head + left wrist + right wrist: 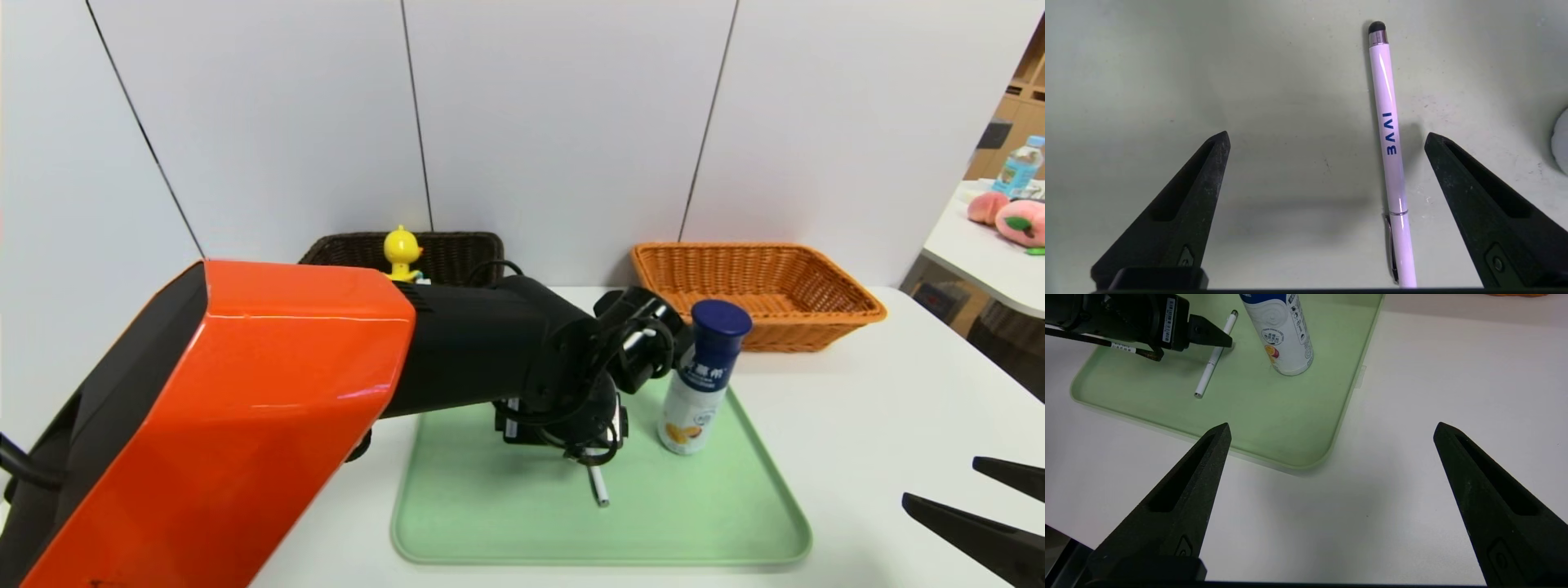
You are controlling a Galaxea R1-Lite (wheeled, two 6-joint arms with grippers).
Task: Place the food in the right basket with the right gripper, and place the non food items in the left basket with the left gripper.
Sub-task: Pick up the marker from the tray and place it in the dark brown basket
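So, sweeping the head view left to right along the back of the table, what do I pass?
Yellow duck toy in the dark brown basket → orange wicker basket, with the blue-capped drink bottle standing just in front of its left end.

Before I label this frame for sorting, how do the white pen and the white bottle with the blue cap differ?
The slim white pen lies flat on the green tray; the white bottle with the blue cap stands upright on it. The pen is thin, the bottle much thicker. The open left gripper straddles the pen; nothing holds the bottle, and the open right gripper hangs over the white table. Both carry print.
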